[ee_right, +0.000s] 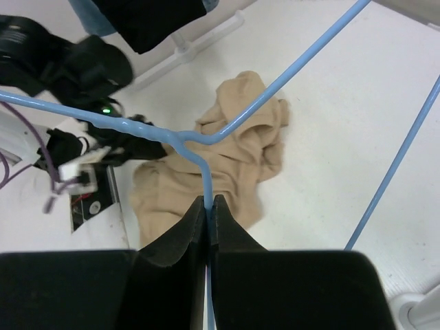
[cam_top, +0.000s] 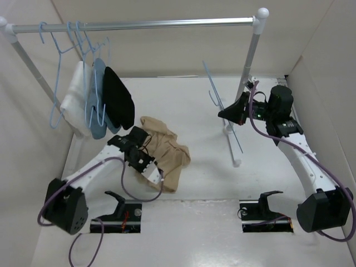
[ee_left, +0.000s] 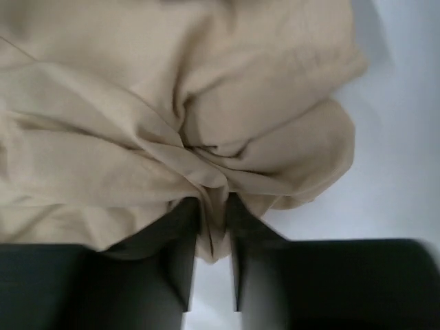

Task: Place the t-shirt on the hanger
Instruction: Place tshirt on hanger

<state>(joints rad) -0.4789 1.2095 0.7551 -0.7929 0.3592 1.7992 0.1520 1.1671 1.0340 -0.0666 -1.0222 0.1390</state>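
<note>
The tan t-shirt (cam_top: 166,151) lies crumpled on the white floor left of centre; it fills the left wrist view (ee_left: 172,124) and shows in the right wrist view (ee_right: 220,158). My left gripper (cam_top: 146,161) (ee_left: 213,234) is at its near-left edge, opening around a fold of the cloth. My right gripper (cam_top: 231,113) (ee_right: 208,206) is shut on the neck of the light-blue wire hanger (cam_top: 222,111) (ee_right: 206,137) and holds it in the air right of the shirt, near the rail's right post.
A silver rail (cam_top: 139,24) spans the back on two white posts. Spare blue hangers and white, light-blue and black garments (cam_top: 118,97) hang at its left end. The right post (cam_top: 245,72) and its foot stand beside the right gripper. Cardboard walls close in both sides.
</note>
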